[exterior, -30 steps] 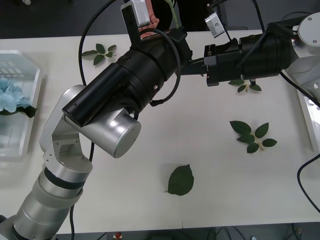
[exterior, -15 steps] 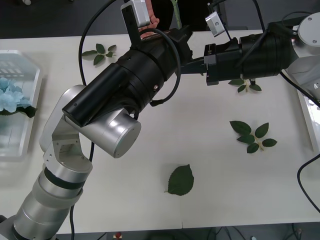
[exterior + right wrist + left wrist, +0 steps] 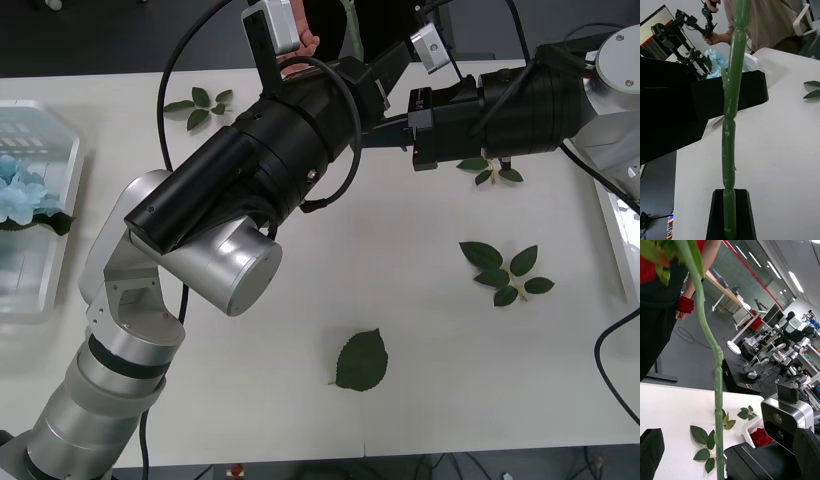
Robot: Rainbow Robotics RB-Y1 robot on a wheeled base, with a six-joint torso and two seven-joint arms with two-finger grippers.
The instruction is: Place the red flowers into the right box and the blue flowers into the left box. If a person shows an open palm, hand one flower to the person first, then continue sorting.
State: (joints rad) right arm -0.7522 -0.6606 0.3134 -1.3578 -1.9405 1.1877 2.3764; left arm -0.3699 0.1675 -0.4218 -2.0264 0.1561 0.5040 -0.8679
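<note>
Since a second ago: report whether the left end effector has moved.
Yes. The left end effector has opened: one finger swung toward the robot's right, away from the leaf sprig.

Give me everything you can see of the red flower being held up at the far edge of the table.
The red flower is an artificial rose with a thin, knobbly green plastic-looking stem, raised roughly upright above the table's far edge. Red petals and green sepals show at its upper end. The right pincer is closed on the lower stem, with its black fingers meeting there. The left pincer is open, its fingers spread on either side of the stem without touching it. No leaves show on the visible length.
</note>
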